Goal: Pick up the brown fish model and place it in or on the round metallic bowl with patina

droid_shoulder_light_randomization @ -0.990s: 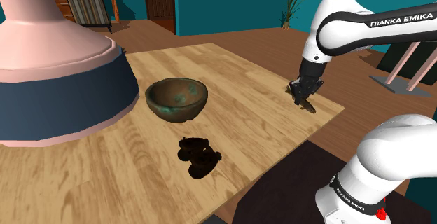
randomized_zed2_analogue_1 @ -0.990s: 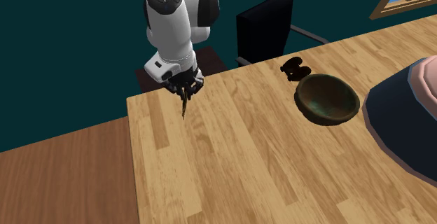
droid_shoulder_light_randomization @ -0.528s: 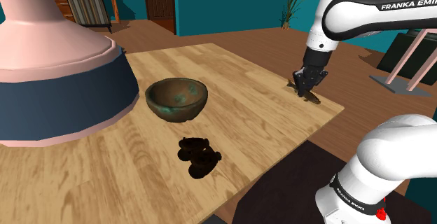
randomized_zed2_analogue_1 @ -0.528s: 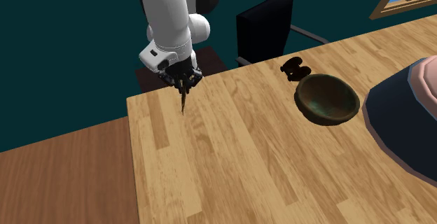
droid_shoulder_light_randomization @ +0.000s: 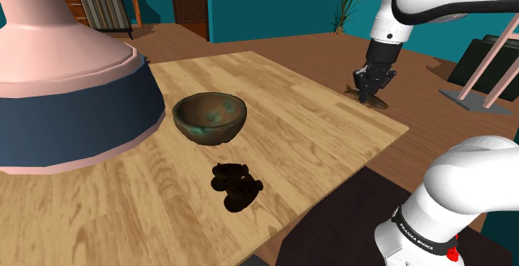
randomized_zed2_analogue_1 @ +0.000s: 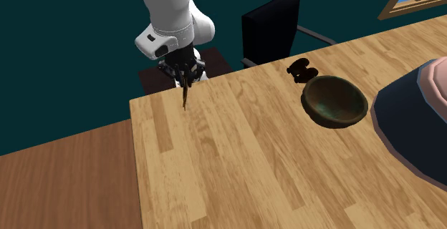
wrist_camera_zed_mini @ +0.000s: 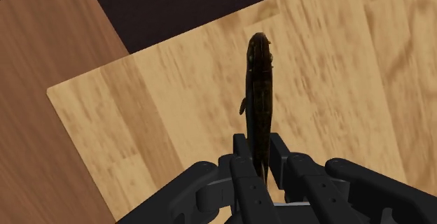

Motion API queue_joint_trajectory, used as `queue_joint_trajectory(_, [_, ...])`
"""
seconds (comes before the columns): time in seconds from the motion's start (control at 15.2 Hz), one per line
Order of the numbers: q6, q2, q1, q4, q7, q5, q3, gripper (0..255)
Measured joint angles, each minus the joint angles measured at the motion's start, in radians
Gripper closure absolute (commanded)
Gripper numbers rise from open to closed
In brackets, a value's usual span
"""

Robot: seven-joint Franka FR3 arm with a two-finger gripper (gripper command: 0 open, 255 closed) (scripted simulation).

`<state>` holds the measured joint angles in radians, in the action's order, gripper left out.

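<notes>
Lifting higher than a second ago, claw (randomized_zed2_analogue_1: 185, 84) is gripping brown fish (wrist_camera_zed_mini: 258, 103) near surface (droid_shoulder_light_randomization: 316, 140) edge, well apart from bowl (droid_shoulder_light_randomization: 210, 116).

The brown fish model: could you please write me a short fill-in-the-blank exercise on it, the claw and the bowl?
The claw is ____ on the brown fish model.
The round bowl holds ____.
In the second exterior view, the round bowl lies to the brown fish model's ____.
Missing words: shut; nothing; right.
</notes>
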<state>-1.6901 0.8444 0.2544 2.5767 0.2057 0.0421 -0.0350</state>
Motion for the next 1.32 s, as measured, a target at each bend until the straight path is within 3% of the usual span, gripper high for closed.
queue_joint_trajectory(0.86, [0.155,-0.028,-0.001,-0.183,-0.003,-0.004,0.003,255])
queue_joint_trajectory(1.32, [0.131,-0.115,-0.049,-0.247,0.136,-0.098,0.134,255])
